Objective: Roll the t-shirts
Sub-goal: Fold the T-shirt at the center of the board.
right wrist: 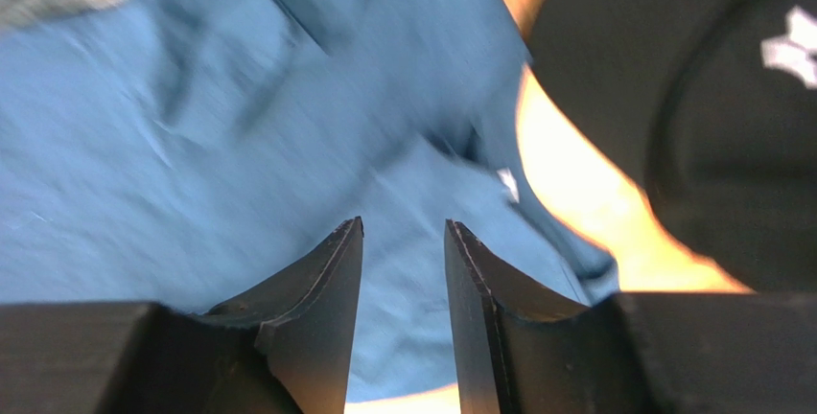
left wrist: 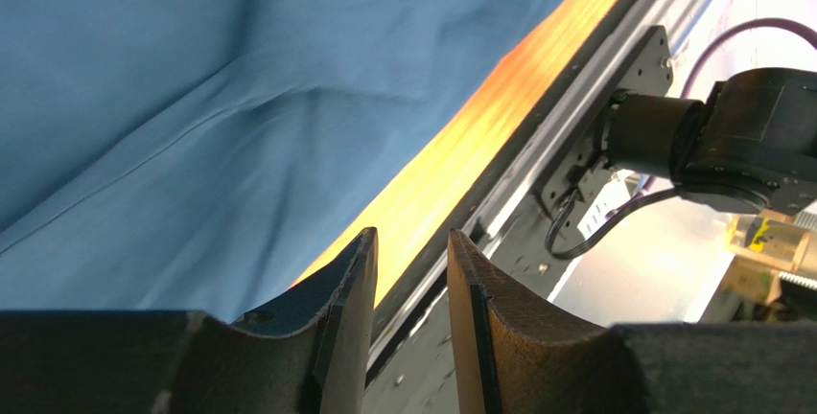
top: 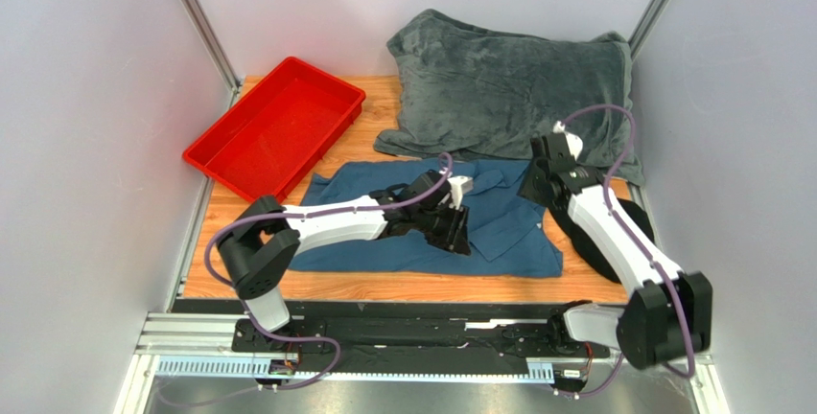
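A plain teal-blue t-shirt [top: 412, 241] lies spread and creased across the wooden table [top: 384, 285], its collar towards the right. My left gripper [top: 460, 230] hovers low over the shirt's middle. In the left wrist view my left gripper [left wrist: 412, 234] stands open with nothing between the fingers, the t-shirt [left wrist: 192, 126] to its left. My right gripper [top: 533, 184] is above the shirt's right shoulder. In the blurred right wrist view my right gripper [right wrist: 403, 224] is open and empty over the t-shirt [right wrist: 240, 174].
A red tray [top: 278, 126] sits at the back left. A fuzzy grey blanket [top: 508, 88] lies at the back, overlapping the shirt's back edge. A black round object [top: 590, 241] with a white mark [right wrist: 791, 45] lies under the right arm, by the shirt's right edge.
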